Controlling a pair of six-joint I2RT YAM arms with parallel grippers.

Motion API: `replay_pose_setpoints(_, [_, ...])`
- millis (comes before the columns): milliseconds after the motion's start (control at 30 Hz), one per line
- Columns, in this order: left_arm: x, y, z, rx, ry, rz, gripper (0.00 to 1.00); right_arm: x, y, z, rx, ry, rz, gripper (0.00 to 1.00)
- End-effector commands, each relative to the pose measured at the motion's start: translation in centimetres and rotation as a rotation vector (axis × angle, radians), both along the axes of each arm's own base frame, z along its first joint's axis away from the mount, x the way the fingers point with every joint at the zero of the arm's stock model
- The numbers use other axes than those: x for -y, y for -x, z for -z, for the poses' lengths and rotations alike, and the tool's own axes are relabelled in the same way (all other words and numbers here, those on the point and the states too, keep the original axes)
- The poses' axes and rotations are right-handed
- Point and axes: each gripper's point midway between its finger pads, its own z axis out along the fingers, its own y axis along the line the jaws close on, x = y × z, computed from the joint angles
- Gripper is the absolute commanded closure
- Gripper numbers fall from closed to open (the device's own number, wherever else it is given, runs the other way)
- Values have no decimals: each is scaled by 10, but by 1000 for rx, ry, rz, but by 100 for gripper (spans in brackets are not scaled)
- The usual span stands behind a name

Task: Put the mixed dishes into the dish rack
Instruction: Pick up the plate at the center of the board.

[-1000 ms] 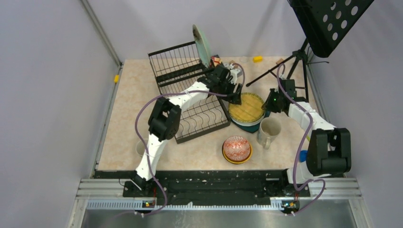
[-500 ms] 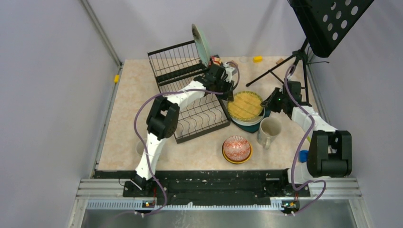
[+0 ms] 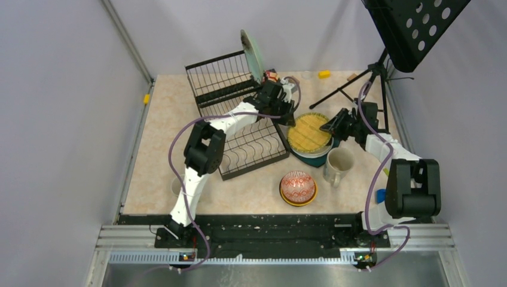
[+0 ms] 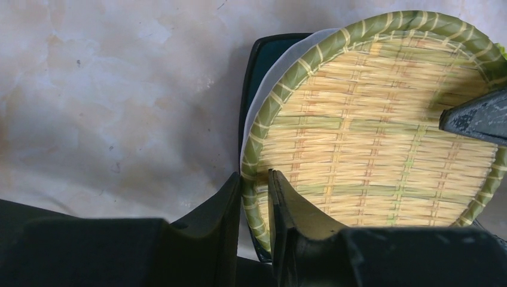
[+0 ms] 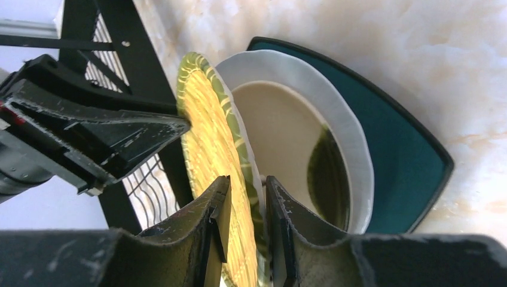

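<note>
A round woven yellow plate with a green rim [image 3: 309,133] hangs tilted over a white plate [image 5: 335,119], which lies on a dark teal plate [image 5: 406,149]. My left gripper [image 3: 289,118] is shut on the woven plate's left rim [image 4: 254,149], just right of the black wire dish rack [image 3: 239,128]. My right gripper [image 3: 330,127] straddles the opposite rim [image 5: 209,137] with its jaws slightly apart. A pale teal plate [image 3: 254,54] stands on edge in the rack's raised section.
A cream mug [image 3: 339,164] stands right of the plate stack. A red-patterned bowl [image 3: 298,185] sits in a yellow-orange bowl near the front. The black music stand's tripod [image 3: 359,84] stands at the back right. Small yellow blocks [image 3: 324,74] lie at the table's edges.
My left gripper has closed onto the woven plate's left rim. The right gripper's jaws have loosened, and the plate has tilted up off the stack.
</note>
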Motion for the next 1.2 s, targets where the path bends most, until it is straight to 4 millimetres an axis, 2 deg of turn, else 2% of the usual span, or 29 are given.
replay_pose_setpoints(0, [25, 12, -59, 65, 156, 71, 74, -19, -4, -15, 56, -72, -70, 70])
replay_pose_setpoints(300, [27, 13, -69, 72, 186, 77, 74, -27, 0, -20, 76, -93, -134, 71])
replay_pose_setpoints(533, [34, 17, -82, 97, 220, 91, 74, -32, 0, -32, 108, -99, -182, 70])
replay_pose_setpoints(733, [35, 19, -93, 114, 246, 96, 73, -28, 3, -29, 88, -75, -162, 71])
replay_pose_setpoints(833, [37, 20, -97, 117, 257, 101, 73, -26, 3, -32, 100, -65, -153, 76])
replay_pose_setpoints(867, [37, 20, -98, 116, 260, 104, 73, -25, 3, -34, 107, -63, -153, 85])
replay_pose_setpoints(933, [38, 22, -100, 115, 265, 108, 71, -26, 2, -38, 126, -63, -155, 92])
replay_pose_setpoints(1067, [38, 24, -104, 124, 268, 112, 63, -22, 2, -48, 153, -42, -142, 94])
replay_pose_setpoints(1167, [38, 25, -113, 143, 275, 114, 58, -18, 2, -59, 173, -5, -135, 100])
